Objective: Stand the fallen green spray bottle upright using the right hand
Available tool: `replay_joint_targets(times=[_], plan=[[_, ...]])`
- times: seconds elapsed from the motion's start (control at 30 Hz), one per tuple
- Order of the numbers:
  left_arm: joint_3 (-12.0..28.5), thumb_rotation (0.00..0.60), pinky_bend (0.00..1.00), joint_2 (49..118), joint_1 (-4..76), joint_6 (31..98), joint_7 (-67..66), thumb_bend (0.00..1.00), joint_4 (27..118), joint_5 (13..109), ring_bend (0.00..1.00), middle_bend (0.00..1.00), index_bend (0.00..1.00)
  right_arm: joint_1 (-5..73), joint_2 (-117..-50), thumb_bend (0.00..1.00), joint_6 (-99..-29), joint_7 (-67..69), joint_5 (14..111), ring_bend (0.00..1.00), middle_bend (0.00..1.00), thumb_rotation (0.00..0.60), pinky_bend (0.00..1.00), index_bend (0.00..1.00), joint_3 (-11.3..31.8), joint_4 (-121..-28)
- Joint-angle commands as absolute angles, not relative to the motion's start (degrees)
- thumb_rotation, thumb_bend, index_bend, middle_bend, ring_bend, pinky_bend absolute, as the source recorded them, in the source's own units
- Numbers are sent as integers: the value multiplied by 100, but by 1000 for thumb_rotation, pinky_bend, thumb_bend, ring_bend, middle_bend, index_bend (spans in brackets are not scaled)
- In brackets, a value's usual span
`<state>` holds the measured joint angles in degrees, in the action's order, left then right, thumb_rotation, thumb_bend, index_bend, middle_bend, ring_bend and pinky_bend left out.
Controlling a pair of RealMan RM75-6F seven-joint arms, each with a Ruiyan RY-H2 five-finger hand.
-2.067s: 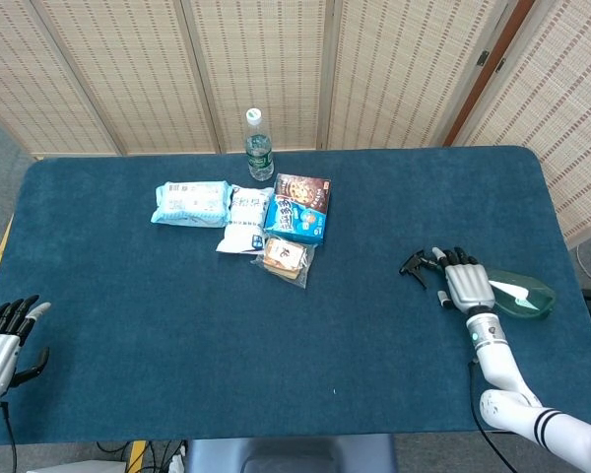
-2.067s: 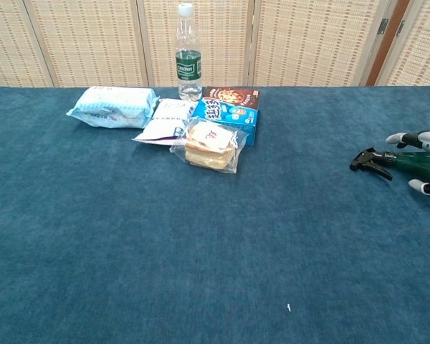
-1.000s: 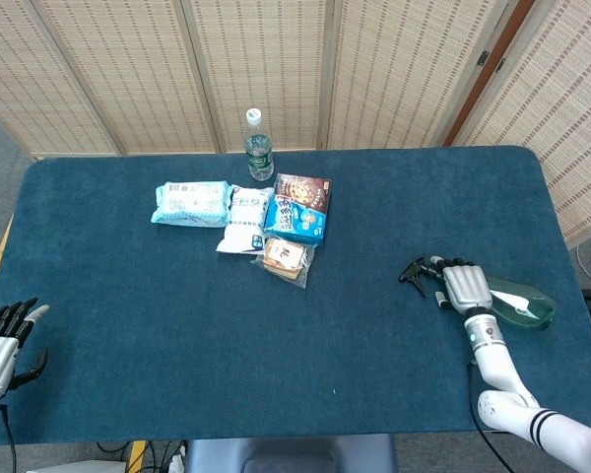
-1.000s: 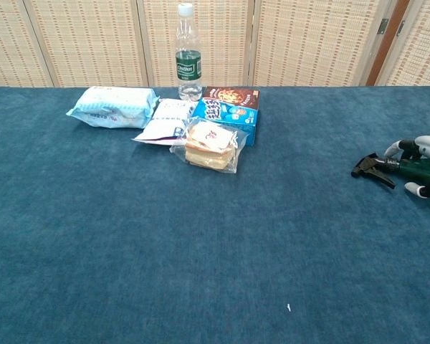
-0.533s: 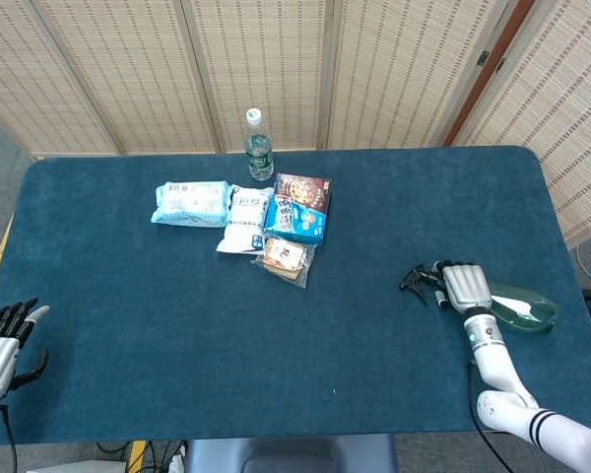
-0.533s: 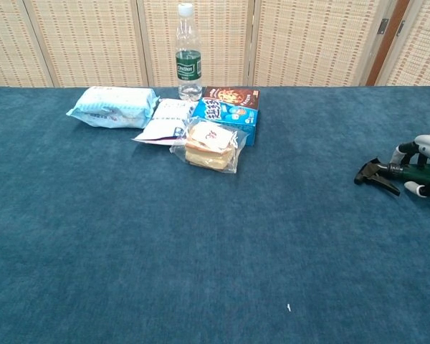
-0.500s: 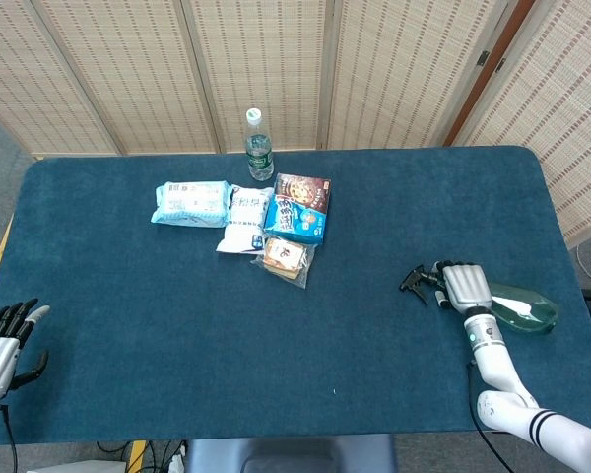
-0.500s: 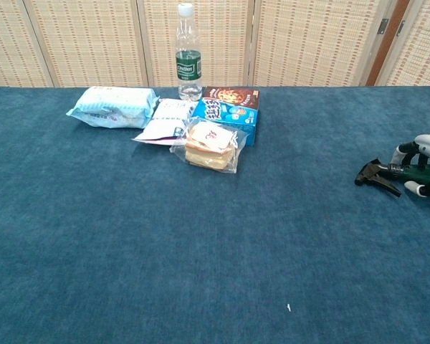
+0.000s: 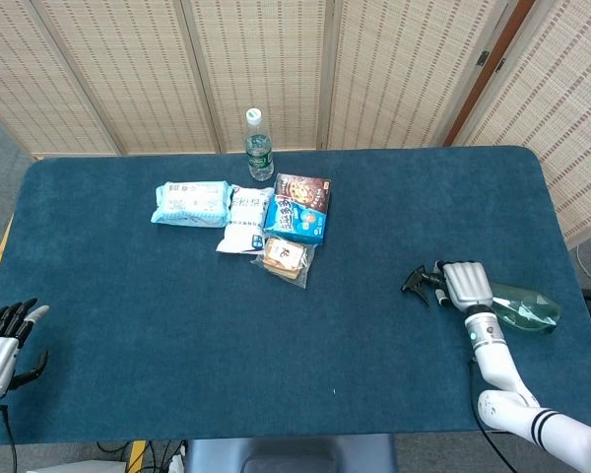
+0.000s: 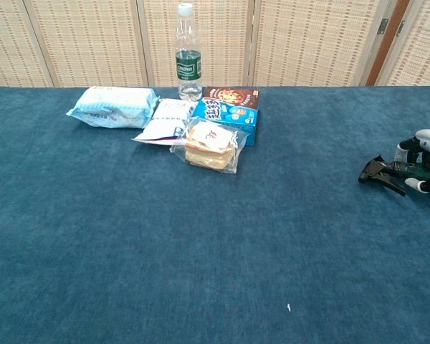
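The green spray bottle (image 9: 525, 309) lies on its side near the table's right edge, with its black trigger head (image 9: 417, 281) pointing left. My right hand (image 9: 465, 285) covers its neck from above, fingers curled around it. The chest view shows the trigger head (image 10: 380, 173) at the far right, with my right hand (image 10: 428, 152) partly cut off by the frame edge. My left hand (image 9: 2, 340) hovers over the front left corner of the table, fingers apart and holding nothing.
A water bottle (image 9: 259, 146) stands at the back centre. In front of it lie a wipes pack (image 9: 190, 203), a white packet (image 9: 244, 220), a blue snack box (image 9: 299, 209) and bagged bread (image 9: 286, 256). The blue table (image 9: 374, 217) ends just right of the spray bottle.
My right hand's fingers have curled down around the spray bottle's neck. Hand and bottle have slid slightly toward the front right. The left hand has stayed still.
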<state>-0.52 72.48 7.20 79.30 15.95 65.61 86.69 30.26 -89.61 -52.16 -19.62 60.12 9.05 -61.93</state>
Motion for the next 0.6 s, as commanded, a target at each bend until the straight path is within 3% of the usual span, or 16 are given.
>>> replay_joint_targets(times=[0.03,0.43,0.6], plan=[[-51,600,0,7247,721,7933,1590,454,6568,8672,0,68,124,3024,-8916,309,-5255,-1991,6004,450,580,600,418,442,926,-6251],[-43,600,0,7185,713,7972,1487,454,6706,8680,0,68,124,2972,-8629,309,-5500,-2049,6004,455,582,600,418,444,1008,-6706],[-38,600,0,7128,713,8000,1398,454,6819,8694,0,68,124,2861,-8459,307,-5902,-1800,6162,455,582,600,418,444,1128,-7075]])
